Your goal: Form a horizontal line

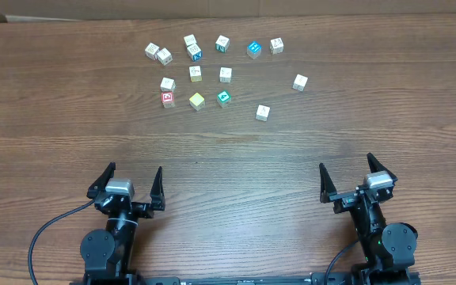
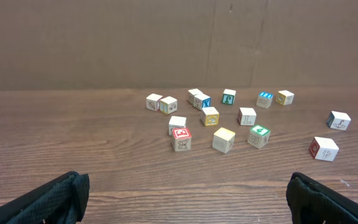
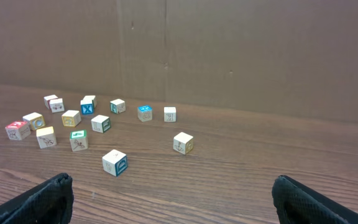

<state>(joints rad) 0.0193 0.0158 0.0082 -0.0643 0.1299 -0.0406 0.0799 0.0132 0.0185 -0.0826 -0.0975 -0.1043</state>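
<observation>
Overhead view: idling near the front edge, left gripper [image 1: 134, 170] and right gripper [image 1: 346, 163] jaws spread wide, holding nothing. Eyeing red-faced cube [image 1: 167, 98] beside pale yellow cube [image 1: 197, 100] far across the worktop [image 1: 228, 158]; probably best descending squarely, extending that pair.

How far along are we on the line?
Done: nothing; the red-faced cube, pale yellow cube and blue X cube sit scattered among other cubes. In hand: nothing; left gripper and right gripper are open, empty, away from them. Left: the whole line.
</observation>
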